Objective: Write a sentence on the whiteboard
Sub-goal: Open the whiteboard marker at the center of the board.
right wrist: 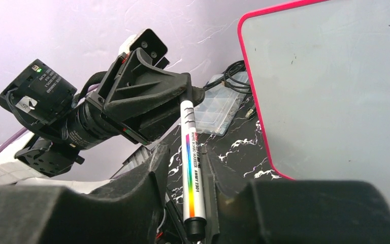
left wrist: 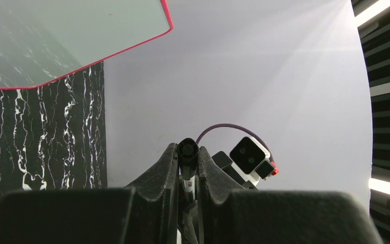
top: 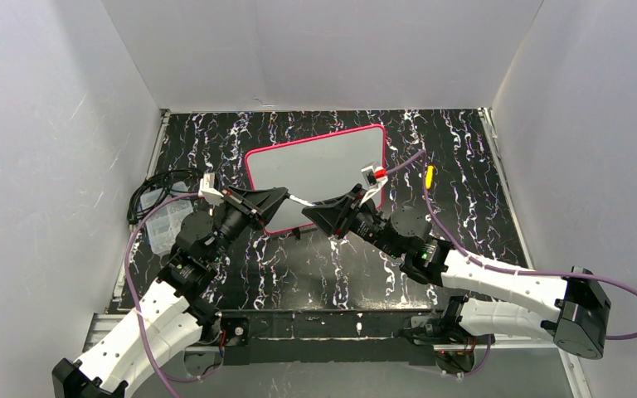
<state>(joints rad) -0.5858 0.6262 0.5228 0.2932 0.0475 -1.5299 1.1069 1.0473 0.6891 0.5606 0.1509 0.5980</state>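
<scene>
Centre-rear of worktop (top: 464,207), at 12 o'clock from the arm bases: whiteboard (top: 315,162), face up, pink-red frame whole, no writing seen on the visible face. Judged light, stiff and slick-faced; liable to skid or rock under pen pressure unless pinned. Best gripped or pressed at the frame along the 6 o'clock edge, not on the face.

Just off that edge, raised above the worktop: marker (right wrist: 190,168), slim, rigid, smooth-barrelled, judged light and prone to twist in a loose grip. Right hand (right wrist: 184,175) part open around the barrel; left hand (left wrist: 188,165) clenched on the far end, seemingly the cap. Mid-barrel hold advised for writing.

Worktop black with white veining, flat, hard, glossy in places. At 9 o'clock of the board: clear box (top: 162,225) and cables (top: 153,189). At 3 o'clock: small yellow item (top: 429,176), kind not told. Plain white walls (top: 50,124) on three sides, close in.
</scene>
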